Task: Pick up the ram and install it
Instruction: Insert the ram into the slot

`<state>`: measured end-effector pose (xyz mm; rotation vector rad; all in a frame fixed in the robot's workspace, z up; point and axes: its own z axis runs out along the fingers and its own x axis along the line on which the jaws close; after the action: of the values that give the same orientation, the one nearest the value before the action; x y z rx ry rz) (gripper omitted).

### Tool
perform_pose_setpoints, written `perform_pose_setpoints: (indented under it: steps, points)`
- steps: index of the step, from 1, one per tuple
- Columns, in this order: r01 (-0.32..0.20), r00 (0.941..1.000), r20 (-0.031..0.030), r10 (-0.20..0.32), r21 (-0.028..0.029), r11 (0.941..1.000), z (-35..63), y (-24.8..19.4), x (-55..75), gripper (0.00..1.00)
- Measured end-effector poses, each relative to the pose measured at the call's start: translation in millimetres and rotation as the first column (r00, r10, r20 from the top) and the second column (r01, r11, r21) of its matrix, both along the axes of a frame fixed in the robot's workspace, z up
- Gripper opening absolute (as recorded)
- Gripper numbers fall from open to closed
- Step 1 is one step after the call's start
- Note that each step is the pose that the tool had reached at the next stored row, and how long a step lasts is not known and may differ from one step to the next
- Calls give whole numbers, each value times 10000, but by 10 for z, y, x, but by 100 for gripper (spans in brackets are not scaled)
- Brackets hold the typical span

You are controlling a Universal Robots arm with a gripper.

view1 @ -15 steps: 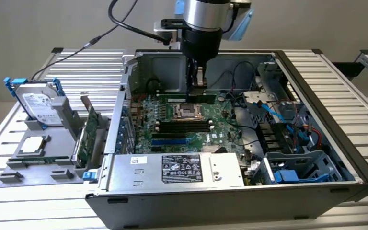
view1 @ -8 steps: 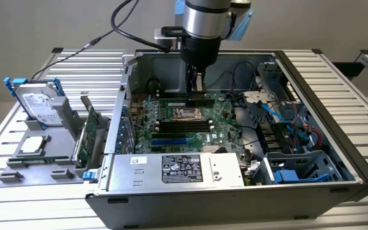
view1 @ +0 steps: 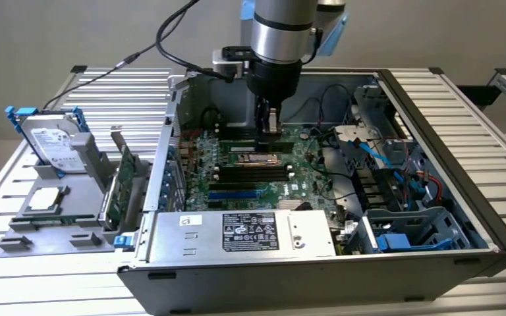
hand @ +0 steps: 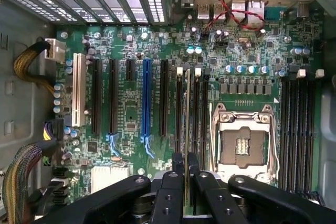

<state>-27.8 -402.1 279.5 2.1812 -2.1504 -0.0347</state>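
Over the green motherboard (hand: 130, 98), the gripper (hand: 186, 158) pinches the ram (hand: 187, 114), a thin, pale, edge-on strip.

Arm (view1: 284, 26) reaches down into the open PC case (view1: 429, 92). Gripper (view1: 269, 135) is low over the motherboard (view1: 235, 187), fingers (view1: 263, 122) pinched on the ram (view1: 276, 142), which looks to lie crosswise at their tips. CPU socket (view1: 255, 158) is just below the fingertips, with the dark memory slots (view1: 248, 172) just past it on the camera side. PSU (view1: 244, 234) is well nearer the camera than the fingers. Far from the fingers toward the exterior view's left, outside the case: expansion card (view1: 126, 174) upright and hard drive (view1: 53, 141) in blue rails, both on a grey fixture (view1: 24, 230).
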Motion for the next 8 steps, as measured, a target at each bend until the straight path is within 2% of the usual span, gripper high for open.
perform_pose_setpoints:
  steps: [8]
  points:
    - [-2,10000,1,2,1,10000,-145,0,0,14]
